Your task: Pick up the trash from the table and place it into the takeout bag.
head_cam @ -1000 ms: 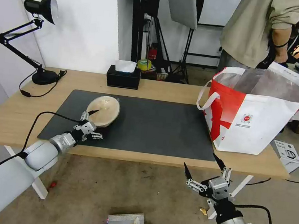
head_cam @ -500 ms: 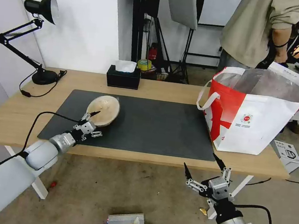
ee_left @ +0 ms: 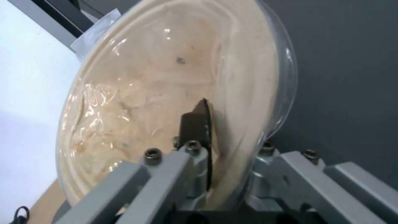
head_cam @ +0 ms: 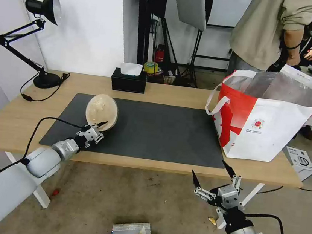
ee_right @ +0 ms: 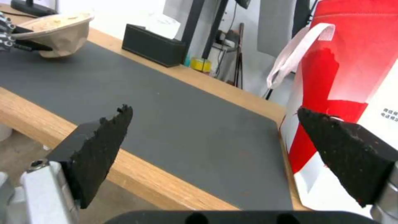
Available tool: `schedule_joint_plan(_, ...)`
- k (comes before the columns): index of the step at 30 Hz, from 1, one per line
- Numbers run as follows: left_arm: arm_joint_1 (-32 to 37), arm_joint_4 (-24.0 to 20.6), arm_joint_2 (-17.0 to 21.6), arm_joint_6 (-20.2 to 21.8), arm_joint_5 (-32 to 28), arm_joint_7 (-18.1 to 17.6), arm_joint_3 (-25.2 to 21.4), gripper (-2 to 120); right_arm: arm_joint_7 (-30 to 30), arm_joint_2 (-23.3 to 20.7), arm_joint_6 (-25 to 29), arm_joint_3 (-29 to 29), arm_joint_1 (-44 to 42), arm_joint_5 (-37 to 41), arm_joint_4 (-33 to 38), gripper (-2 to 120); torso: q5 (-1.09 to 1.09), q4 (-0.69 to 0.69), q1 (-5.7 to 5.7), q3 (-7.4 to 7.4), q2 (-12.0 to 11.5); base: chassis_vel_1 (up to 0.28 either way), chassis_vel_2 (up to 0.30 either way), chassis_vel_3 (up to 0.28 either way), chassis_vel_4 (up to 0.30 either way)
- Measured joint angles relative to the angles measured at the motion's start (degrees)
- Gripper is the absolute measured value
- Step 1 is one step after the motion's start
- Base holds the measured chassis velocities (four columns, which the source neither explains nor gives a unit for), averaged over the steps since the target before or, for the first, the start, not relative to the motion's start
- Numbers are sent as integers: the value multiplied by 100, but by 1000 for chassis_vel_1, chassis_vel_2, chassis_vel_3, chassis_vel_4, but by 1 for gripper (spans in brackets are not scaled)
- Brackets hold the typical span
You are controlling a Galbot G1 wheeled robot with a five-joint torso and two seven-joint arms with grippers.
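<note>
The left gripper [head_cam: 99, 128] is clamped on the rim of the beige paper-pulp bowl [head_cam: 101, 111], one finger [ee_left: 195, 124] inside against its clear film and the other behind the wall. The bowl is only somewhat tilted, its opening facing mostly up, over the near left part of the dark grey mat [head_cam: 161, 133]. From the right wrist view, the bowl [ee_right: 58, 34] appears to rest on the mat.

The mat covers the middle of the light-wood table [head_cam: 11, 122], and the stretch of it between the bowl and the takeout bag [head_cam: 265, 119] lies bare. The bag stands at the table's right end, touching the mat's right edge, its mouth held wide with silver foil lining showing. One white strap handle [head_cam: 214, 101] loops out toward the mat. On its white face is a small round red logo [head_cam: 256, 123] with lines of print beneath, too small to read.

A black tissue box [head_cam: 128, 80] sits at the far edge behind the mat, and a black desk lamp [head_cam: 40, 38] stands at the far left corner.

The right gripper [head_cam: 213, 170] hangs above table height in front of the table's near edge, fingers spread wide and holding nothing.
</note>
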Motion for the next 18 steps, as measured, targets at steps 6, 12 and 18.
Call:
schedule_joint_plan(6,2,34,-20,-36,8,19,-11,4,0,0,0,0,0,0,0,100,0,0,0,0,0,0,0,0,0)
schedule_joint_plan(12,-4,39,-47,-40,18,33,-21,4,0,0,0,0,0,0,0,100,0,0,0,0,0,0,0,0,0)
schedule_joint_plan(18,14,-1,-50,-98,28,67,-72,4,0,0,0,0,0,0,0,100,-2,-1,0,0,0,0,0,0,0)
